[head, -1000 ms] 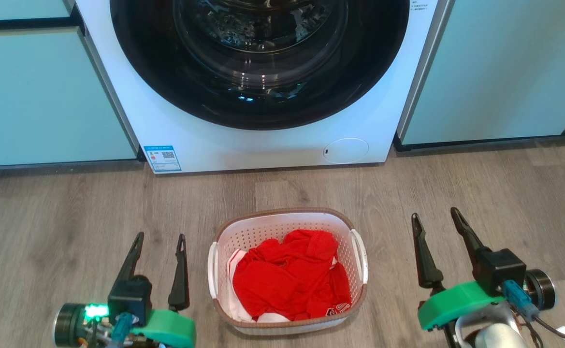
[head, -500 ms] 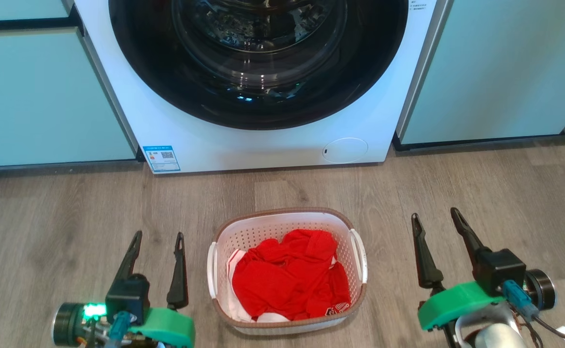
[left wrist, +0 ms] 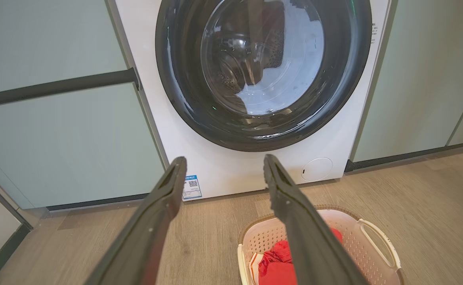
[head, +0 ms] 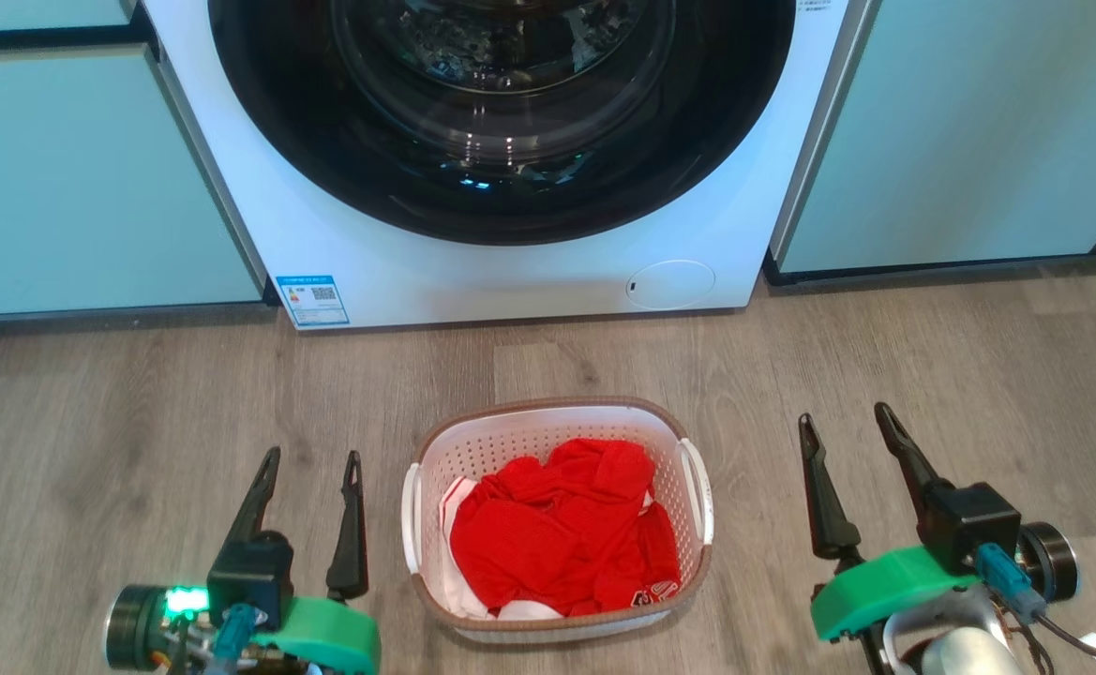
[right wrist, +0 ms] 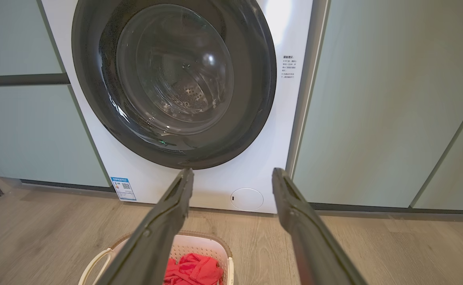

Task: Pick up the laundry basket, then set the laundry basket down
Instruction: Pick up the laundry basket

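Laundry basket (head: 529, 445) is sitting on the floor (head: 88, 422) before the washing machine (head: 529, 281). My left gripper (head: 311, 457) and right gripper (head: 842, 414) are flanking it, both spread and empty, probably lining up on its handles (head: 410, 511).

Count on inspection.

- Laundry basket (head: 548, 441): one.
- Side handles (head: 410, 511) on it: two, one per side.
- Red clothing (head: 557, 534) inside: one heap. The number of separate garments cannot be told.
- White cloth (head: 463, 595) under the red: pieces cannot be counted.
- Washing machine (head: 529, 272): one, with one round door (head: 501, 112), one round cap (head: 670, 284) and one blue label (head: 312, 299).
- Grippers: two, the left gripper (head: 313, 457) and the right gripper (head: 842, 415).
- Dark fingers (head: 349, 534): four, two per gripper.
- Green wrist covers (head: 322, 633): two.
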### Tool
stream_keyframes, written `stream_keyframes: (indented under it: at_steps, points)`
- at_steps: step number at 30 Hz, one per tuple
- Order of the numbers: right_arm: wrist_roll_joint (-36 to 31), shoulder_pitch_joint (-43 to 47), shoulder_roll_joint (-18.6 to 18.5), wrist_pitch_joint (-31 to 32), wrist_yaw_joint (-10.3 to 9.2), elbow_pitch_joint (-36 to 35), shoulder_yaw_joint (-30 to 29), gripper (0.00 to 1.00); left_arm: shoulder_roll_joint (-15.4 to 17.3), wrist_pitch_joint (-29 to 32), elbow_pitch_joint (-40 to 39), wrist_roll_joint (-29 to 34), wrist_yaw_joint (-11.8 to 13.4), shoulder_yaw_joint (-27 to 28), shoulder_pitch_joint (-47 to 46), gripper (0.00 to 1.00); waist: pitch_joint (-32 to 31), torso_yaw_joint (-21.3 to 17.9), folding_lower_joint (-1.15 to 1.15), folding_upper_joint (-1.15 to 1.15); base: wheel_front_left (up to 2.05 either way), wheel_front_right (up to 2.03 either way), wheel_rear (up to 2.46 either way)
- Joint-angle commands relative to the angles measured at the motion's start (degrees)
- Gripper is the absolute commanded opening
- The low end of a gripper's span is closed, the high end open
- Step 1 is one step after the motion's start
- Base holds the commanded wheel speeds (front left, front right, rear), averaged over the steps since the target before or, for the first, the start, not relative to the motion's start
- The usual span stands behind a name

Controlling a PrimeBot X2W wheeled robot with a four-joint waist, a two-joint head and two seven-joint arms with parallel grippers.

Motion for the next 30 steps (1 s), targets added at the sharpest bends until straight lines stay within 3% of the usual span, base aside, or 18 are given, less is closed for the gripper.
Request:
stream_keyframes:
  at_steps: [1,11,30]
  points:
    - [-0.10,-1.38,-0.64,-0.75,0.41,-1.86,1.10,1.00,-0.35,-0.55,-1.64,0.68,-0.08,2.05,-1.83,1.00,0.28,0.04,0.00,0.00,0.00,0.00,0.00]
    - [-0.35,-4.18,-0.64,-0.75,0.41,-0.59,0.99,1.00,-0.76,-0.55,-0.57,0.23,-0.64,2.25,-3.80,1.00,4.66,0.15,0.00,0.00,0.00,0.00,0.00]
    - [-1.29,-20.19,-0.64,-0.76,0.41,6.20,-2.30,1.00,-1.92,-0.55,8.47,-3.52,-2.87,3.79,-20.34,1.00,24.75,0.87,0.00,0.00,0.00,0.00,0.00]
